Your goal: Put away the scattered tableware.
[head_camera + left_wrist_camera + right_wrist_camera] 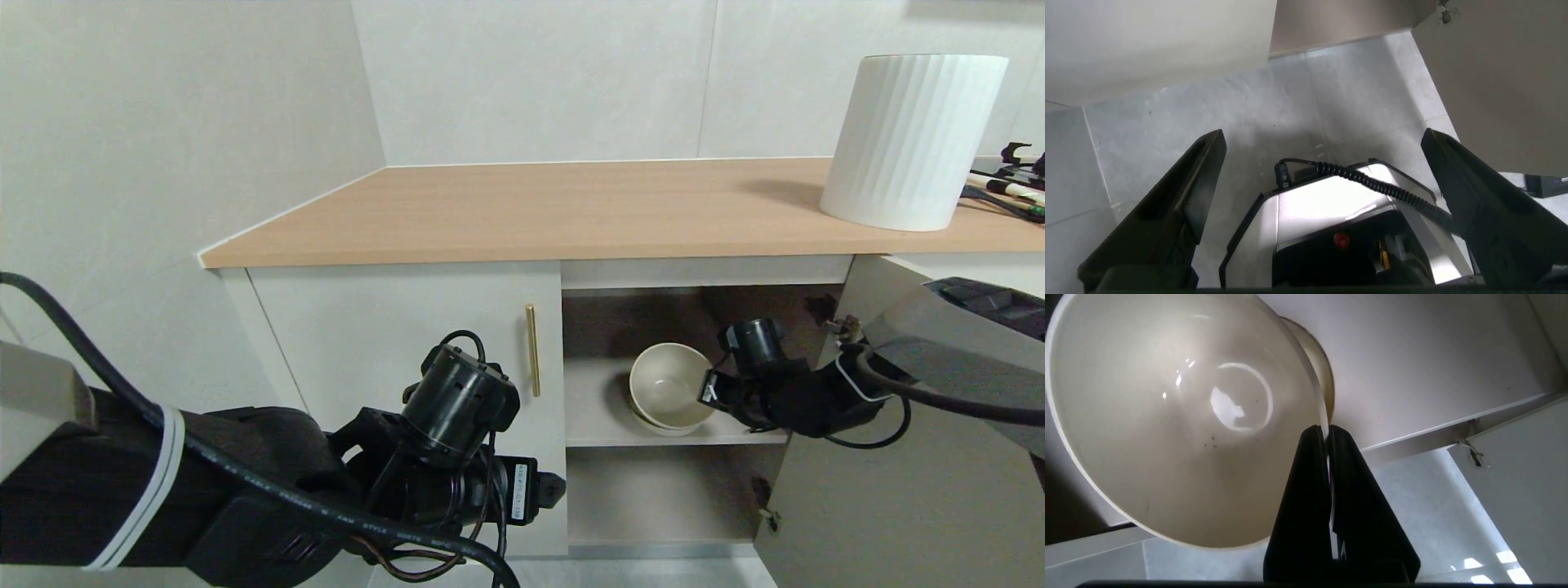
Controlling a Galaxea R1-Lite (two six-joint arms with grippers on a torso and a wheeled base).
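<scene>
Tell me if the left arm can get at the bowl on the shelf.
Probably not cleanly: the right gripper holds the bowl by its rim and crowds the opening, while the left gripper sits low before the closed door.

Tilted cream bowl (665, 384) leans atop a second bowl (655, 425) on the cabinet shelf (594, 418).

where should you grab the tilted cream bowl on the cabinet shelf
The bowl is best pinched on its thin rim, at the edge nearest the open door, coming from the front right as the right gripper does. Its mouth tilts outward, its body is too wide to span, and another bowl lies beneath.
</scene>
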